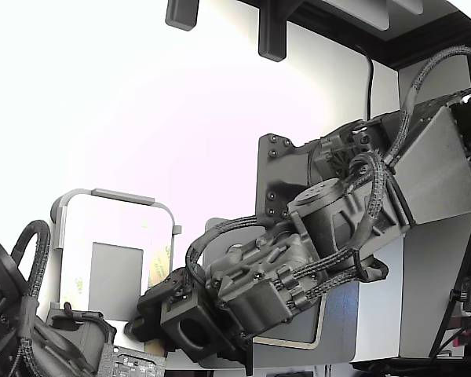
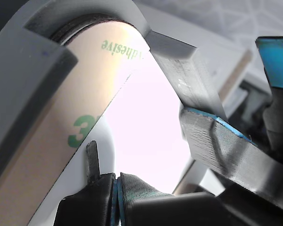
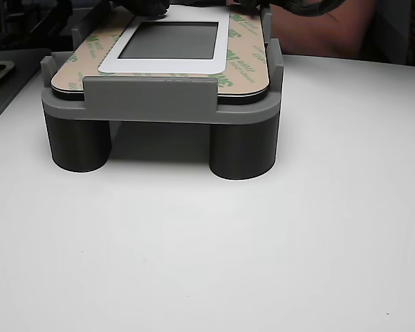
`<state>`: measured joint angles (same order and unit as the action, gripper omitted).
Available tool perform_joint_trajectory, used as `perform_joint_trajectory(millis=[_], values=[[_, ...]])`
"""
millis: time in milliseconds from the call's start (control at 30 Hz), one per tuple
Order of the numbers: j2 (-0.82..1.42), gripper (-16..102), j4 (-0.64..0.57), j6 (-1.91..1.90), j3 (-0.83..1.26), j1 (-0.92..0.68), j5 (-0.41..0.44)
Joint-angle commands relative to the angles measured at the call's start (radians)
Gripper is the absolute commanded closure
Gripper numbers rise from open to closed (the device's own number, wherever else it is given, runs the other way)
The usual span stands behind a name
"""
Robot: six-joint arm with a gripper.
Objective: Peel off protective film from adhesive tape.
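The protective film [image 3: 245, 62] is a tan ring with green print. It lies flat on the part in the grey fixture [image 3: 149, 97], around a white frame and a dark grey panel. The adhesive tape is hidden under it. In the wrist view the film [image 2: 85, 89] curves round a fixture corner [image 2: 33, 61]. My gripper [image 2: 117, 193] shows two dark pads pressed together along a blue seam, with nothing visible between them. A thin dark tip [image 2: 92, 160] touches the film's inner edge. In the exterior view my gripper [image 1: 145, 314] is at the fixture's near right corner, below the film [image 1: 158, 265].
A dark bar with a blue edge [image 2: 217, 141] crosses close by in the wrist view. A second arm [image 1: 55, 334] sits at the exterior view's lower left. Dark gripper parts [image 3: 149, 5] show at the fixture's far end. The fixture stands on a white table [image 3: 207, 263].
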<state>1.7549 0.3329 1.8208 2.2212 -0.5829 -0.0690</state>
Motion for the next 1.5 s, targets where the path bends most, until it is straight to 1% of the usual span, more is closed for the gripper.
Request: perform_joint_trajectory(millis=[0,1000,1467], values=[[0.021,96,-0.003,0.0,-0.023,0.006,0.0],[0.026,96,0.0,-0.009,-0.018,0.002,0.006],[0.017,96,-0.003,0.0,-0.023,0.011,-0.005]])
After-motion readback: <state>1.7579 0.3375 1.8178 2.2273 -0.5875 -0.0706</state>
